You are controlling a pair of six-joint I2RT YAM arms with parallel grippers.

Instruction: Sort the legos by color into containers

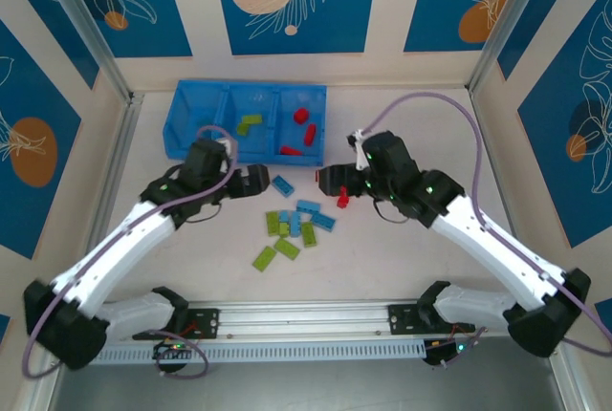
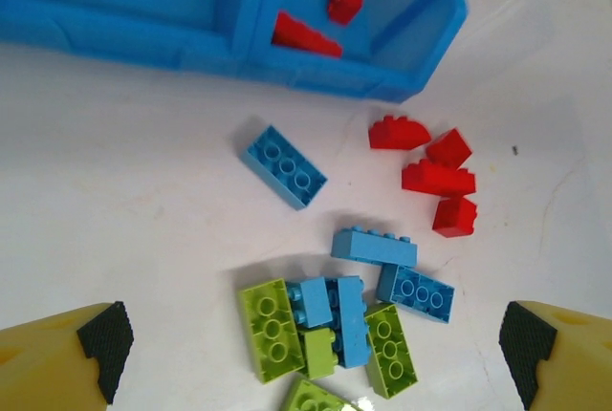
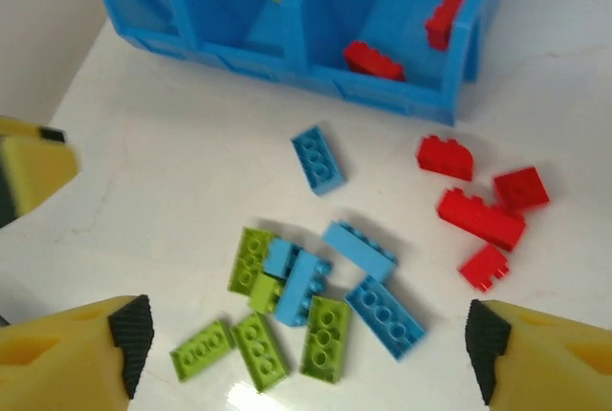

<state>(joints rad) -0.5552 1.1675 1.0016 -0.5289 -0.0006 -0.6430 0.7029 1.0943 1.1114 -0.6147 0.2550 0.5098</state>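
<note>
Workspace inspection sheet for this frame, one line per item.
Surface: white tabletop, no spills seen.
Job's things: bright blue three-compartment plastic tray; red plastic bricks in its right compartment, lime green bricks in the middle one. Loose on the table: mixed light blue and lime green pile, lone light blue brick, four red bricks.
Clutter: nothing seen.
Grippers: left gripper and right gripper over the loose bricks, jaws open, holding nothing.
Cables: left arm's purple cable, right arm's purple cable, off the bricks.
Surroundings: blue patterned wall panels, aluminium frame posts.
</note>
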